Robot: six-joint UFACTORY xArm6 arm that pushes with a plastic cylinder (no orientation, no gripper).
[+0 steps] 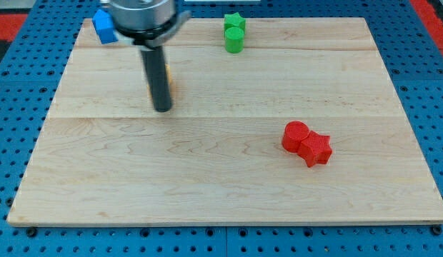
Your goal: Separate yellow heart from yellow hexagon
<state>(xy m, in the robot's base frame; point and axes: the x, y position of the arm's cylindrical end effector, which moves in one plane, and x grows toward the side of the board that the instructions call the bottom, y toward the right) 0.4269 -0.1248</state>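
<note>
My rod comes down from the view's top left, and my tip rests on the wooden board. Only thin yellow-orange slivers show just behind the rod, at its right and left edges. The rod hides the rest, so I cannot tell the yellow heart from the yellow hexagon or whether they touch. My tip is just below those slivers, toward the view's bottom.
A blue block sits at the board's top left corner. A green star and a green cylinder touch at the top middle. A red cylinder and a red star touch at the right.
</note>
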